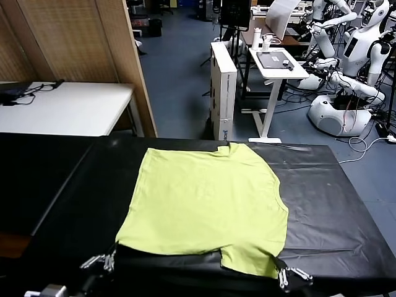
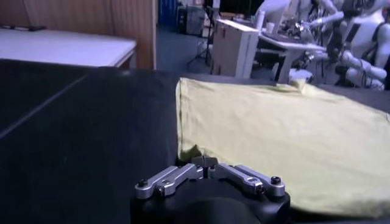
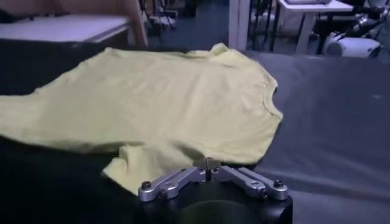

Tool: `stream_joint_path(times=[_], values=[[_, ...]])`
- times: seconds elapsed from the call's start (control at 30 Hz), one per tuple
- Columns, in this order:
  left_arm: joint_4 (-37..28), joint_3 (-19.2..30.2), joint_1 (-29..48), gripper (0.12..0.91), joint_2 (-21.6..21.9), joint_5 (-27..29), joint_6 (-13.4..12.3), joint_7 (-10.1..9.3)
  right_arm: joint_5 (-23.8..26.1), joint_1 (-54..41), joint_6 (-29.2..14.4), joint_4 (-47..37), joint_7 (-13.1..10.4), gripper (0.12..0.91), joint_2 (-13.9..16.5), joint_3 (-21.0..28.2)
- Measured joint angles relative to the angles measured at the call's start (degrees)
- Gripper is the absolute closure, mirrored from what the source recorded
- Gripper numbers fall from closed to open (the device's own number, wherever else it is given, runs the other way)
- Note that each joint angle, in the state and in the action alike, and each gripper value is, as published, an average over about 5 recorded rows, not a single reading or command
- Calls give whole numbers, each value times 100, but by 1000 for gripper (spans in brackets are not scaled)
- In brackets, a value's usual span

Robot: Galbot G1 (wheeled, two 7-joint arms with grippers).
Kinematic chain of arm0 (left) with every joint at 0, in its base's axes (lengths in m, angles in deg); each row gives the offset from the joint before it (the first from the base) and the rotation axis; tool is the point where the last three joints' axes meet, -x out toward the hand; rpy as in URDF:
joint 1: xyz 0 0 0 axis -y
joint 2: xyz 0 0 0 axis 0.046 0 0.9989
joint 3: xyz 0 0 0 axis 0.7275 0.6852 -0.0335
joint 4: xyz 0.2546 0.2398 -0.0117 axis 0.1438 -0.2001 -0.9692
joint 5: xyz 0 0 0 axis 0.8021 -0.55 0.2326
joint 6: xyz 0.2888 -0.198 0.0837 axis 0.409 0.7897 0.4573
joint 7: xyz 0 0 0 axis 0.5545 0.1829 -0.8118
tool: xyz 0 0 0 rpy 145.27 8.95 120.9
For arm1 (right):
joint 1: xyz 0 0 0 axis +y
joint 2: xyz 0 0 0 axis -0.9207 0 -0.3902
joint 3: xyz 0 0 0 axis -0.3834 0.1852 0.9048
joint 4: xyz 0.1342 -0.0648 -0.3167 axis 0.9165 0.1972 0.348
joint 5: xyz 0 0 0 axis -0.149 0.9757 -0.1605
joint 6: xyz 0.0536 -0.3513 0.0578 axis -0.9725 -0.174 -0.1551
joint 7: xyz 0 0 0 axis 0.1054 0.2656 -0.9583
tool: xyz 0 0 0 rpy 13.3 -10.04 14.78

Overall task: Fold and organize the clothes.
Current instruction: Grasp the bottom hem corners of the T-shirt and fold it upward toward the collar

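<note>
While the lime T-shirt [image 1: 204, 204] lies flat on the black table [image 1: 334, 210], the left gripper [image 1: 106, 260] and right gripper [image 1: 286, 273] each pinch a near corner, and uneven pulling could slip a corner free.

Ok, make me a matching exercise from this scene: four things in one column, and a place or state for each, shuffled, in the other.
Things:
1. T-shirt
2. left gripper
3. right gripper
4. white side table

Places or states:
A. shut on the shirt's near corner on the robot's left
B. stands beyond the black table, on the robot's left
C. spread out on the black table
D. shut on the shirt's near edge on the robot's right

Pairs: 1-C, 2-A, 3-D, 4-B
</note>
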Motion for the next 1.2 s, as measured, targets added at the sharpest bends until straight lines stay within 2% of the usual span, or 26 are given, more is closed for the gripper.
stream_joint_path(times=[0.3, 0.5, 0.73, 0.93, 1.2], values=[[-318, 45, 568, 885, 45, -132, 92, -98, -212, -1243, 313, -729, -69, 886, 182, 332], [-645, 210, 1013, 885, 94, -135, 160, -104, -234, -2014, 320, -1269, -56, 886, 240, 609], [-1057, 413, 1533, 885, 275, -140, 173, -75, -80, -2755, 284, -1795, -56, 886, 169, 1014], [-1433, 596, 2035, 885, 434, -166, 167, -54, 53, -3084, 278, -2131, -61, 886, 79, 1316], [-2024, 879, 2732, 885, 721, -271, 190, -59, 114, -3191, 276, -2387, -59, 886, 21, 1376]])
